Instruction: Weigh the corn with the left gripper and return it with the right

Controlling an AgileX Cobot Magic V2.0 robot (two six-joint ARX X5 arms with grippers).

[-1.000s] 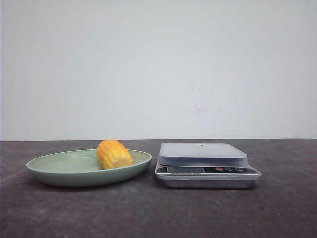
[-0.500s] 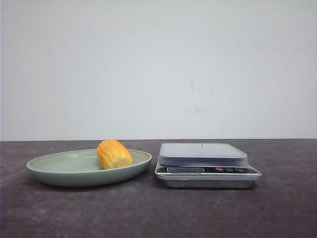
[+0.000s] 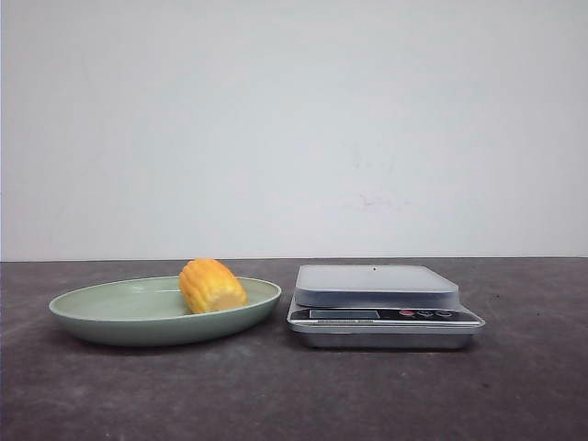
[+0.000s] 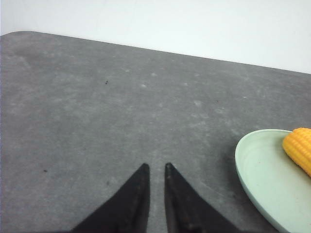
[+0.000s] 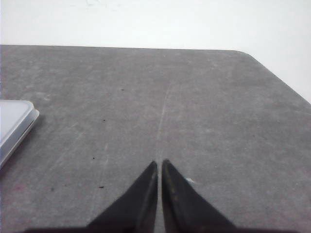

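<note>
Backdrop: plain white wall filled the upper half of the front frame, with a dark grey tabletop [image 3: 294,395] across the lower part.
Plate: green, shallow, lower left of the front frame [image 3: 101,317]; its rim also showed at the lower right of the left wrist frame.
Corn: short yellow cob [image 3: 211,286] lying on its side in the plate, toward the plate's right part and near the rim.
Scale: silver, just right of the plate [image 3: 384,317], apart from it; its platform carried nothing, and the display was too small to read.
Left hand: [image 4: 155,170] pinched nearly together with a thin gap, holding nothing, over bare tabletop with the plate off to one side.
Right hand: [image 5: 159,165] tips almost touching, holding nothing, over bare tabletop; a scale corner sat at the left edge of its frame.
Stage: corn in the plate and a bare scale fit either a cob yet to be weighed or one already brought back; these frames did not settle which.
Risk, grip: the rounded cob could roll or squirt out of narrow tips if pinched off-centre.
Risk, plate: a low approach could catch the rim and slide the light plate toward the scale.
Risk, scale: a cob set down on its curved side could roll off the flat platform.
</note>
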